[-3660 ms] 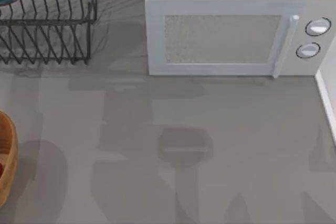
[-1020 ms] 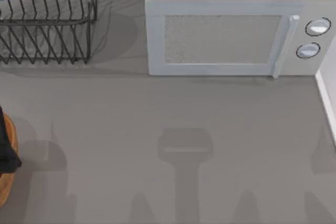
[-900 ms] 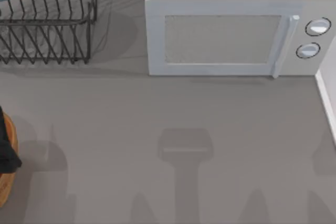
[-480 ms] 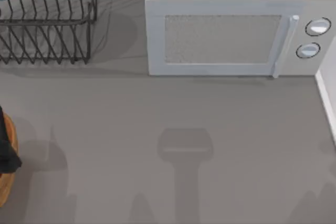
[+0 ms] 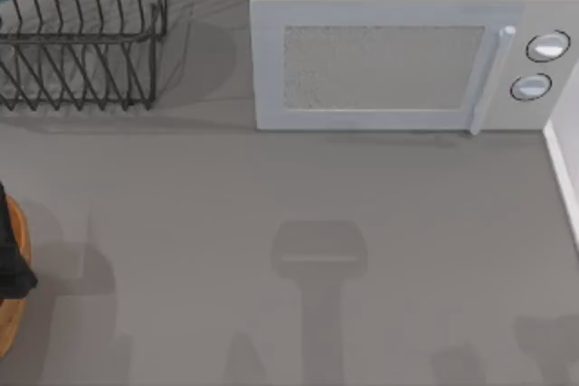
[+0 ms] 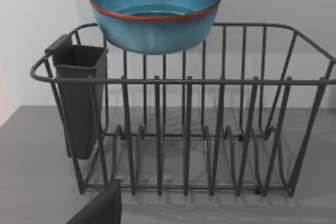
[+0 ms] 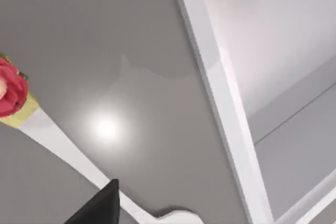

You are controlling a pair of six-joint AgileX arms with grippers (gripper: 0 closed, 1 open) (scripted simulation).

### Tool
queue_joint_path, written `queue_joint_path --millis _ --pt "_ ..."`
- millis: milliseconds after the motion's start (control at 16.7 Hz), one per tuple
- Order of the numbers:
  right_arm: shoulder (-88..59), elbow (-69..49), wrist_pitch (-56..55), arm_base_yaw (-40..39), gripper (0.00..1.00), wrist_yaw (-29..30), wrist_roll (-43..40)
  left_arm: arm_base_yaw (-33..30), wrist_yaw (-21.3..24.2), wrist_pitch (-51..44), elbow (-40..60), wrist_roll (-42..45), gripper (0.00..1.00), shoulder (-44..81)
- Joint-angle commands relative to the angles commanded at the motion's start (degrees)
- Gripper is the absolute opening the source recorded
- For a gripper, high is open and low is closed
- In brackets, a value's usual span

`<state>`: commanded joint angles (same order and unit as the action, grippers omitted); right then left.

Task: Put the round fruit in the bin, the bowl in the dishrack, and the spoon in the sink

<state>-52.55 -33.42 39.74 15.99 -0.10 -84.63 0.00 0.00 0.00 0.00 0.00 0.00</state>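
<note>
Spoon (image 7: pixel 68 153) first: its white handle lies flat on a grey surface, running past the right gripper (image 7: pixel 100 205), whose dark tip sits right at the handle. The handle ends in a yellow band and a red knob (whether that knob belongs to the spoon I cannot tell). A white ledge (image 7: pixel 220 93) runs beside the spoon, apart from it. It may be the sink's rim, though I cannot be sure. Whether this gripper is spread or closed cannot be told.

Well ahead of the left gripper (image 6: pixel 100 211), the blue bowl (image 6: pixel 155 11) rests upright on the far top of the rack (image 6: pixel 210 129), with a dark cutlery holder (image 6: pixel 79 98) at one end. This gripper's state cannot be told either.

By my reading the bowl step looks done and the spoon step is in hand. The next move calls for lining the right gripper across the thin handle, lowering onto it and pinching it firmly, since it lies low and flat.

From above, the table (image 5: pixel 271 187) carries a microwave (image 5: pixel 389 70), the rack at far left and the brown bin (image 5: pixel 9 323) at the left edge. The wrist views add the spoon and the bowl's seating.
</note>
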Motion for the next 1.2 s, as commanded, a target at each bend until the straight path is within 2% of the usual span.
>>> queue_joint_path --millis 300,600,840,1200 --pt "-14.2 -8.9 10.7 4.3 1.00 0.0 -22.6 0.0 0.0 0.0 0.0 0.0 1.00 0.0" --pt "-24.1 -15.2 18.3 7.4 1.00 0.0 -38.7 0.0 0.0 0.0 0.0 0.0 1.00 0.0" --pt "-27.8 -17.5 21.0 8.5 1.00 0.0 -44.5 0.0 0.0 0.0 0.0 0.0 1.00 0.0" --pt "-27.8 -17.5 21.0 8.3 1.00 0.0 -44.8 0.0 0.0 0.0 0.0 0.0 1.00 0.0"
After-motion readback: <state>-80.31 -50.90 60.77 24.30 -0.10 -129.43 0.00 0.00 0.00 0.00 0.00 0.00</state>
